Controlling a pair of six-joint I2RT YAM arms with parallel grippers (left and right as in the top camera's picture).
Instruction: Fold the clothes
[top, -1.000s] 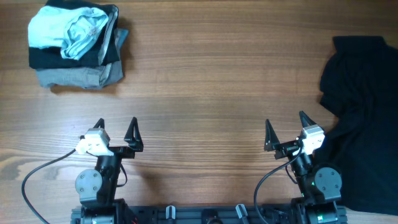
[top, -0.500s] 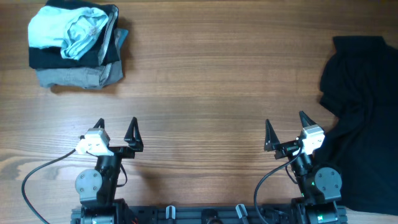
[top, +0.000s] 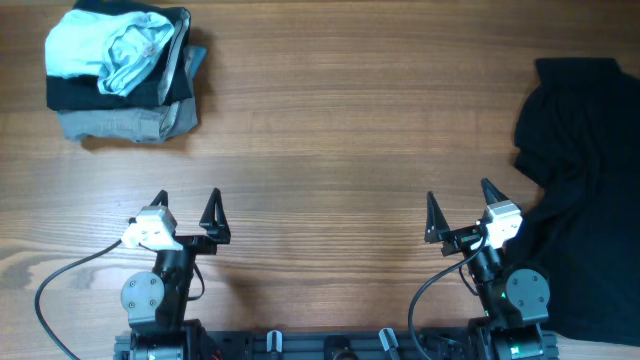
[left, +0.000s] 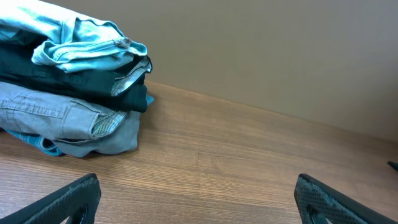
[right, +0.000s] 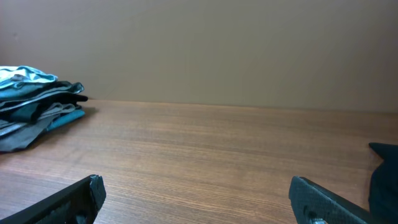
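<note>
The black shirt (top: 585, 200) lies in a loose, rumpled heap at the right edge of the wooden surface (top: 340, 130), soft matte fabric bunched in dark folds, with part of it running off the overhead view; it is not yet spread or folded. It sits just beside the right tool (top: 458, 200), whose jaws stand wide and empty, so that arm looks best placed for a first grasp. The left tool (top: 187, 205) is equally wide and holds nothing, parked well above the table near the front edge. At the far left corner, well apart from the shirt, a stack (top: 120, 70) of folded clothes rests out of the way: a crumpled pale blue garment (top: 105, 50) on top, darker layers beneath, and a grey garment (top: 115, 122) with stitched seams at the bottom.
</note>
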